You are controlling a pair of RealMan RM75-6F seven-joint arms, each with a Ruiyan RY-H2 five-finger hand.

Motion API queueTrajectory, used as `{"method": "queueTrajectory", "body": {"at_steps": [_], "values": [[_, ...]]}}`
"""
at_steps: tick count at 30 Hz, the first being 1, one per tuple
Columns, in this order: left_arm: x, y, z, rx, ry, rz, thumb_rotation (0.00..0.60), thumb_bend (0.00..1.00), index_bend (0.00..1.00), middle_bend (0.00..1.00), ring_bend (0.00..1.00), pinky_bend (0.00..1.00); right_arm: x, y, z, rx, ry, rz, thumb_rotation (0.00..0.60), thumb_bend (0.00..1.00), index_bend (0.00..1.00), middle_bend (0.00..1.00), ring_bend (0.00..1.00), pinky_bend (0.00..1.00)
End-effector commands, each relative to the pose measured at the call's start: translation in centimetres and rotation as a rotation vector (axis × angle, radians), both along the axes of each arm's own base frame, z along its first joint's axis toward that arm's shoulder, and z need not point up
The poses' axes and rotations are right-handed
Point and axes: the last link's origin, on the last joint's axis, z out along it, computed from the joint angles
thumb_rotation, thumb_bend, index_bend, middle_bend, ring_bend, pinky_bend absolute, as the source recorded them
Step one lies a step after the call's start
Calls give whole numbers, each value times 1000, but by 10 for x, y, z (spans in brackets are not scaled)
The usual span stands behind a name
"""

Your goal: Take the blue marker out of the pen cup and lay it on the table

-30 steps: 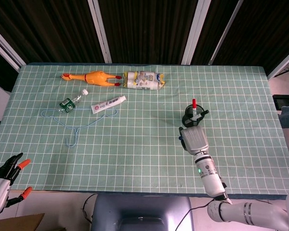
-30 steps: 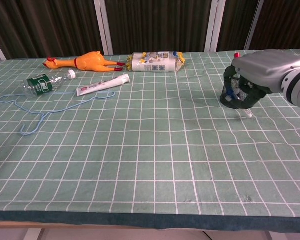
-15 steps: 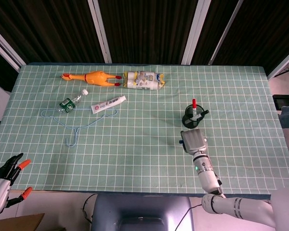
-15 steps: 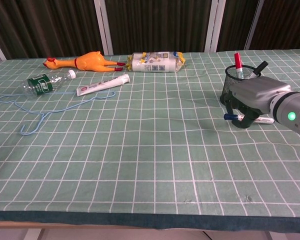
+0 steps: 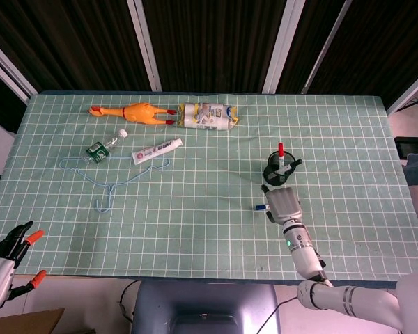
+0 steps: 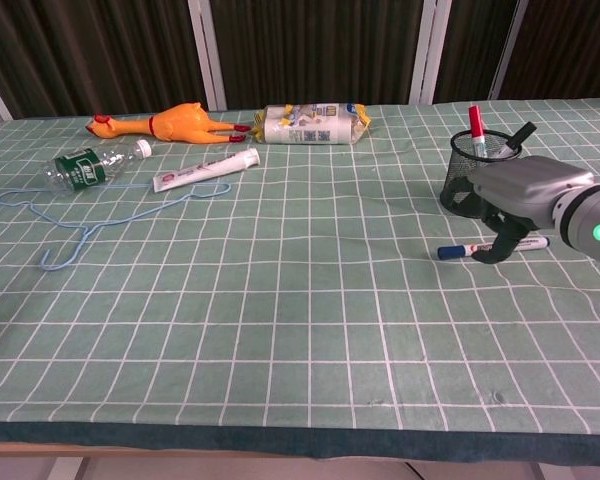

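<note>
The blue marker [image 6: 485, 247] lies flat on the table just in front of the black mesh pen cup [image 6: 468, 172], its blue cap pointing left. My right hand [image 6: 521, 196] hovers low over it, dark fingers [image 6: 503, 240] still curled around the marker's middle. In the head view only the marker's blue tip [image 5: 260, 207] shows, left of the right hand [image 5: 283, 204], with the pen cup [image 5: 277, 170] just behind. A red marker [image 6: 475, 124] and a black pen [image 6: 521, 132] stand in the cup. My left hand [image 5: 5, 263] hangs off the table's near left corner, fingers spread, holding nothing.
At the back left lie a rubber chicken [image 6: 170, 123], a wrapped packet [image 6: 312, 124], a toothpaste tube [image 6: 206, 171], a small plastic bottle [image 6: 85, 167] and a blue wire hanger [image 6: 90, 222]. The green grid mat [image 6: 300, 330] covers the table.
My right hand has come away from the cup with the blue marker and lowered it; the marker went from hanging just above the mat to lying on it.
</note>
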Motion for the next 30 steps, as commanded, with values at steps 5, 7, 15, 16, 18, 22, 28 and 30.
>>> {"method": "queueTrajectory", "body": {"at_steps": [5, 7, 15, 16, 18, 22, 28, 30], "values": [[0, 0, 0, 0, 1, 2, 600, 244, 175, 12, 0, 222, 18, 30, 40, -95, -150, 183, 600, 380, 515, 999, 1000, 985], [0, 0, 0, 1, 4, 1, 600, 244, 175, 12, 0, 222, 19, 47, 59, -159, -159, 253, 600, 379, 552, 972, 987, 940], [1, -1, -2, 1, 18, 2, 600, 243, 175, 12, 0, 222, -10, 115, 117, -373, -75, 187, 600, 373, 407, 444, 430, 522], [1, -1, -2, 2, 20, 3, 600, 243, 175, 12, 0, 222, -17, 122, 123, -390, -75, 156, 600, 369, 377, 398, 375, 456], [1, -1, -3, 5, 22, 5, 600, 242, 175, 12, 0, 222, -29, 133, 131, -411, -81, 104, 600, 361, 295, 297, 256, 299], [1, -1, -4, 4, 29, 10, 600, 242, 175, 12, 0, 222, -48, 144, 140, -440, -108, 48, 600, 361, 188, 180, 113, 168], [2, 0, -7, 0, 39, 13, 600, 242, 175, 12, 0, 222, -60, 147, 142, -416, -188, 34, 600, 358, 172, 158, 95, 164], [2, 1, -7, -3, 39, 12, 600, 242, 175, 12, 0, 222, -61, 146, 141, -409, -191, 40, 600, 357, 172, 158, 95, 164]]}}
